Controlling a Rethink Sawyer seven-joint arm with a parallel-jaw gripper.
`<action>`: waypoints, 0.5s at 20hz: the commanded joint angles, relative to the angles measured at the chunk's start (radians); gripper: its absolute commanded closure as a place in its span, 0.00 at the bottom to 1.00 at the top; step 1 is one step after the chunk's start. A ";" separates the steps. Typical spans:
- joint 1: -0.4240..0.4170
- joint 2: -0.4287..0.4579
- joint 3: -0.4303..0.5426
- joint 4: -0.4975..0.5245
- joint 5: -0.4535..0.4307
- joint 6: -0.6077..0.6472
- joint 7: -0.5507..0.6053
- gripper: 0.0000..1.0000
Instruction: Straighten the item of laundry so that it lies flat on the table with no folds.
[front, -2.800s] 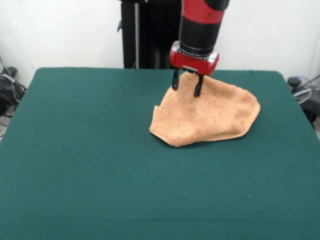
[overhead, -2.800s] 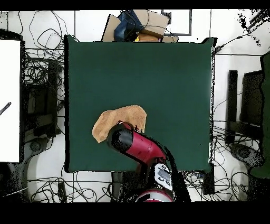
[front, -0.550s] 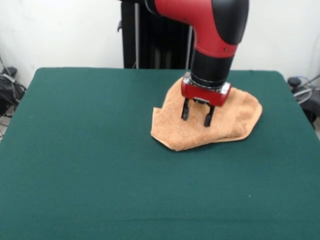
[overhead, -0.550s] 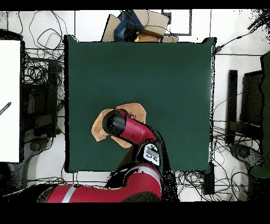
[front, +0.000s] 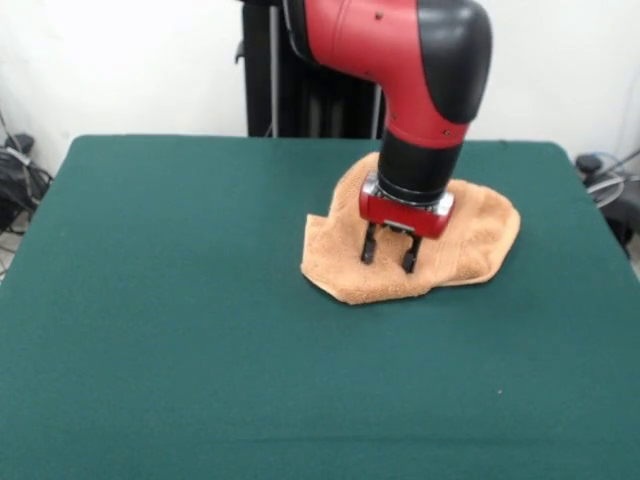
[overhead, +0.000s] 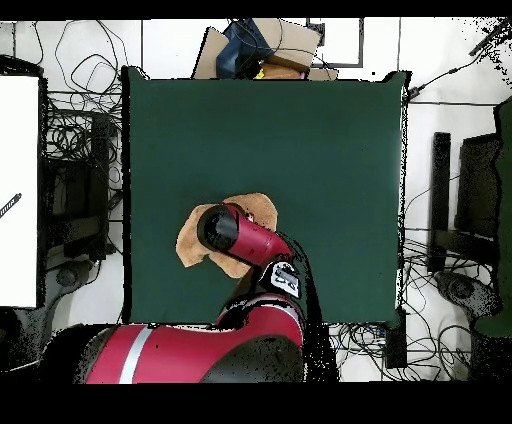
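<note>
the large rectangular table with the dark green felt top (front: 180, 330) is bare across its whole left half in the front view. right of the middle, close to the far edge where my pedestal stands, lies the small light orange-tan terry-cloth towel (front: 480, 225). it is not flat: it sits as a rumpled, rounded heap with a layer doubled over itself, and a lower lobe bulges toward the near edge. in the overhead view only its rim (overhead: 186, 243) shows around my red and black arm (overhead: 250, 240), not far from the edge at my base.

i judge the step in hand to be the grasp: i am down over the towel's near part, picking a spot to pull from. my black two-fingered gripper (front: 389, 250) points straight down, with the fingers (front: 368, 246) standing nearly wide open. the tips are at the cloth, touching or pressing into the pile, and i cannot tell whether any fabric is pinched between them. i hold nothing lifted clear.

the next move, as i see it, calls for closing on a single layer near the folded edge, then drawing it outward toward the open part of the table so the doubled layer peels off. catching both layers would only drag the whole heap along.
</note>
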 joint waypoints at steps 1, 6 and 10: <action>-0.016 0.191 0.074 -0.107 0.013 -0.213 0.243 1.00; -0.014 0.183 0.073 -0.105 0.021 -0.185 0.244 1.00; -0.018 0.178 0.069 -0.107 0.017 -0.167 0.231 1.00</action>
